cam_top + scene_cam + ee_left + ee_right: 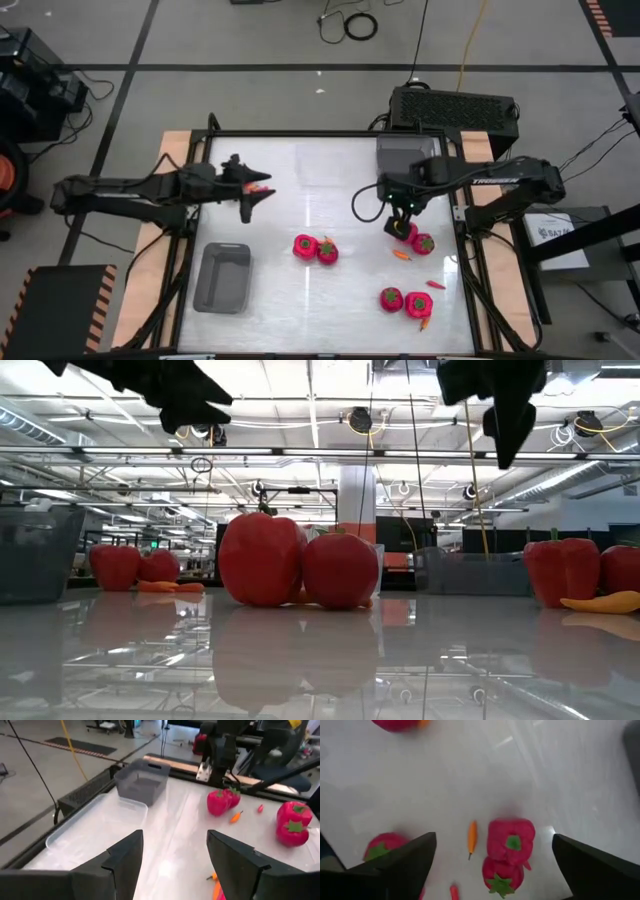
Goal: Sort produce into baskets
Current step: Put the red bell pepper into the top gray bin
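Progress: I judge sorting barely begun | both baskets (222, 277) (404, 158) look empty | fruit (315, 248) loose mid-table | right gripper (492, 851) wide open, empty, over a tomato pair (509, 840) | left gripper (175, 857) open, empty, far side.

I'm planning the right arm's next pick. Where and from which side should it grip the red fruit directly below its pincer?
Probably straight down, closing on the round red body below the green top. The red fruit sits top-up under the open right pincer. A second fruit touches one side, so the fingers should likely straddle the free sides, where only the slim orange pepper lies close.
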`<control>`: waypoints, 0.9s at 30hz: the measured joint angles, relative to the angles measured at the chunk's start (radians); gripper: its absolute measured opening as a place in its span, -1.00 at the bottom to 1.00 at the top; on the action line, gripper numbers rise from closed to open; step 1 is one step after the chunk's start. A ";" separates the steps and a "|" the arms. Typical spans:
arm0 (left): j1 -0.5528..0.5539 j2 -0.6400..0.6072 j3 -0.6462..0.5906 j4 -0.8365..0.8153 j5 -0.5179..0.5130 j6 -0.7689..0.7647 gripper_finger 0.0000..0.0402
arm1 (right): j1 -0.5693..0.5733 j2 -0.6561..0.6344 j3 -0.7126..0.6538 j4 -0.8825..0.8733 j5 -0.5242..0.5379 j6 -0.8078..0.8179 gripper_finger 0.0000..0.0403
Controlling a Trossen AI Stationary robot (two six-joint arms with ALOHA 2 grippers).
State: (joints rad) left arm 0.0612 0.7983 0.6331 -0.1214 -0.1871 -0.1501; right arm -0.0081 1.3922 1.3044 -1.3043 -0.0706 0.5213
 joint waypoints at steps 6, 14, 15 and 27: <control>0.000 0.053 0.001 0.000 0.000 -0.025 0.13 | -0.001 0.000 -0.092 0.028 0.020 0.045 0.95; 0.000 0.107 0.001 0.005 -0.006 -0.028 0.13 | -0.001 0.000 -0.189 0.053 0.020 0.100 0.95; 0.000 0.114 0.001 0.009 -0.007 -0.028 0.13 | -0.002 0.000 -0.200 0.057 0.022 0.105 0.95; 0.000 0.179 0.002 0.063 -0.011 -0.028 0.13 | -0.002 0.000 -0.324 0.131 0.025 0.101 0.94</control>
State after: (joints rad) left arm 0.0611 0.9769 0.6346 -0.0582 -0.1982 -0.1780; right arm -0.0097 1.3926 0.9802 -1.1734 -0.0452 0.6223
